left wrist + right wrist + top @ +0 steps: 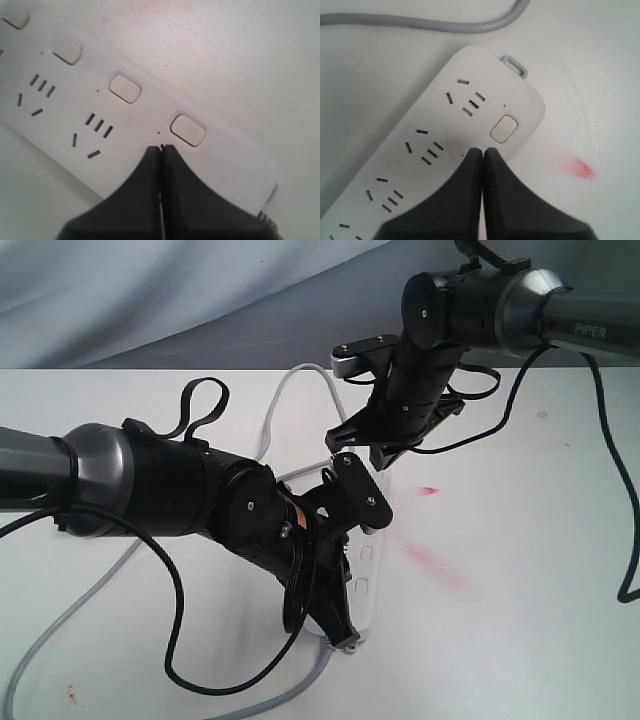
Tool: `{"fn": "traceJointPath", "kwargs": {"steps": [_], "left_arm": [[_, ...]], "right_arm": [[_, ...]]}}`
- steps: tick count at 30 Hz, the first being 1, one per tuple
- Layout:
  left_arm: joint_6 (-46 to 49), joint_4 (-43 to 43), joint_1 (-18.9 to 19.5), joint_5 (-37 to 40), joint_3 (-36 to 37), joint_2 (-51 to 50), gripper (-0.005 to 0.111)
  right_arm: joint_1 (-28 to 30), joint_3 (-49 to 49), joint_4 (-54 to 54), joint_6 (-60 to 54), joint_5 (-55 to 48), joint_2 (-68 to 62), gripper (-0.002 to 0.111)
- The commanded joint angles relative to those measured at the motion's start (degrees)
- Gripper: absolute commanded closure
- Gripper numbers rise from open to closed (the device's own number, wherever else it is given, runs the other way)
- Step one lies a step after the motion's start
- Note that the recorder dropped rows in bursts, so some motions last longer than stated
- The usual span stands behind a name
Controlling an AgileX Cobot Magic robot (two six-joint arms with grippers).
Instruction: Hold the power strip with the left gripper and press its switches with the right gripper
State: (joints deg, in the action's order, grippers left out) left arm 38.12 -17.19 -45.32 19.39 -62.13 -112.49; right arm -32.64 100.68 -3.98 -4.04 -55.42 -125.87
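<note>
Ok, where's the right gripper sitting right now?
In the exterior view the right gripper is just right of centre, over the far end of the power strip; its wrist view shows the shut tips just beside the end switch.

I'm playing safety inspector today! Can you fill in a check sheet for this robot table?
Surface: white table, pink smear and red spot.
Job's things: white power strip lying flat; switches along one edge.
Clutter: nothing seen.
Hands: left hand shut, tips over the strip; right hand shut, tips beside the end switch.
Cables: grey cord curving on the table; black arm cables.
Surroundings: grey-blue cloth behind.
</note>
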Motion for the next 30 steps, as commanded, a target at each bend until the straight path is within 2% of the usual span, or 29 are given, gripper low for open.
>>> {"fn": "traceJointPath", "kwargs": {"steps": [1, 30], "left_arm": [[-0.3, 0.4, 0.0, 1.9, 0.6, -1.0, 0.107], [-0.4, 0.4, 0.0, 1.9, 0.6, -1.0, 0.107]], "right_arm": [[0.1, -0.3, 0.8, -0.6, -2.4, -0.3, 0.108], [0.1, -0.3, -4.2, -1.1, -0.6, -2.7, 0.108]]}}
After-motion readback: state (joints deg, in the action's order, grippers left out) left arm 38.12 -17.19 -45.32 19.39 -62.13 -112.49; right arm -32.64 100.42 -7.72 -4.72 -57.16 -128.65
